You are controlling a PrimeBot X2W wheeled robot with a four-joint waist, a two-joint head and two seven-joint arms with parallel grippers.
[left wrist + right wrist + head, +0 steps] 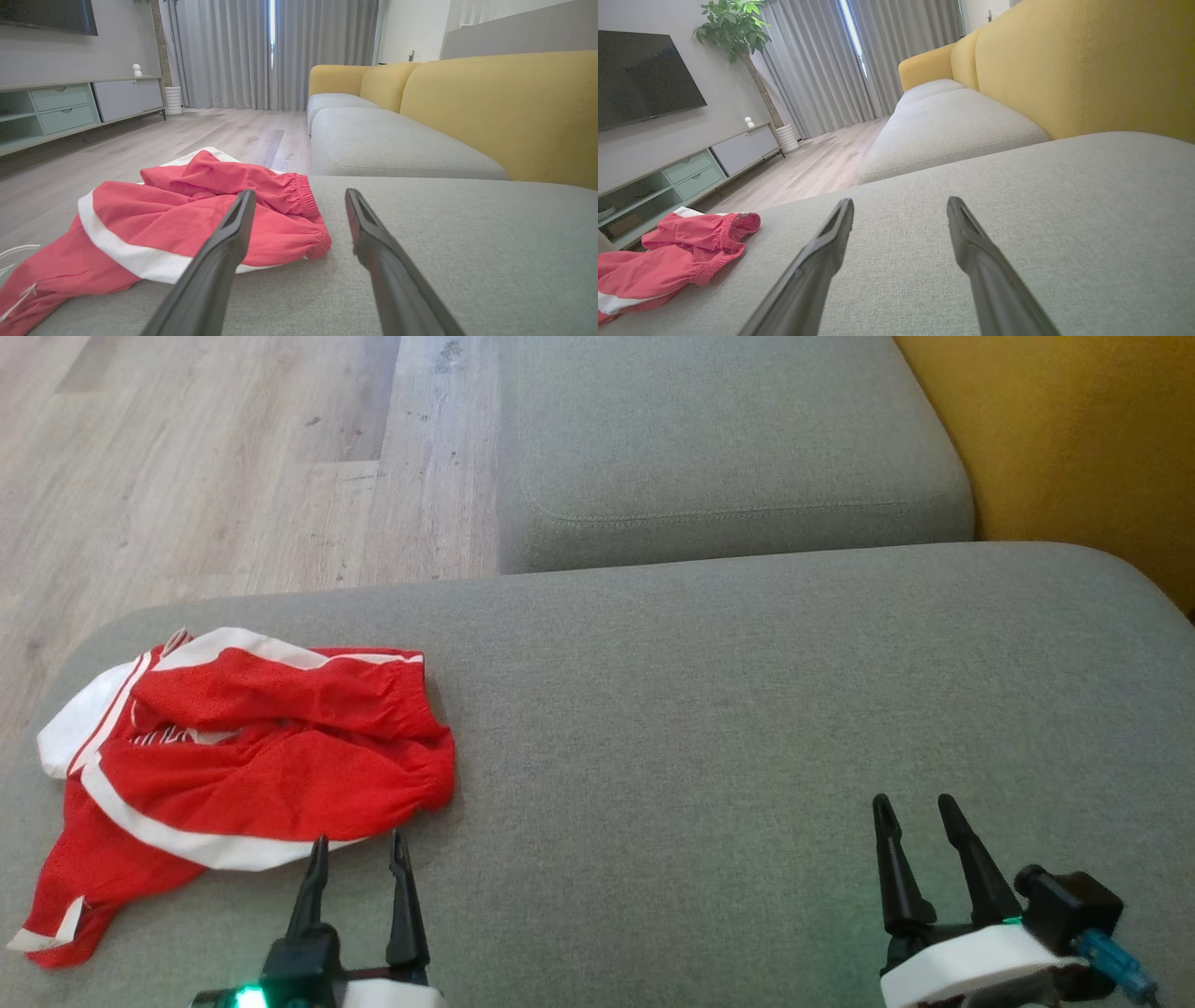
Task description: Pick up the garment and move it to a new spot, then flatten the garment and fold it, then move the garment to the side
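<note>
Right now I am holding my left hand (359, 837) with its two dark fingers (311, 887) spread apart and gripping nothing, low at 7 o'clock in the head view. The garment (252, 747), red with white bands, is lying crumpled on the grey seat cushion (747, 709) at 9 o'clock, close to the cushion's left edge, with one red end trailing toward 8 o'clock. From my left hand it is sitting at 11 o'clock. The tip of one finger is reaching the white hem, though I cannot tell whether it is touching. My right hand (913, 800) is also standing parted and empty, at 5 o'clock, over bare cushion and well apart from the garment. A second grey cushion (728, 448) is lying at 12 o'clock, the wooden floor (215, 457) is showing at 10 o'clock, and a yellow backrest (1074, 439) is rising at 2 o'clock.
</note>
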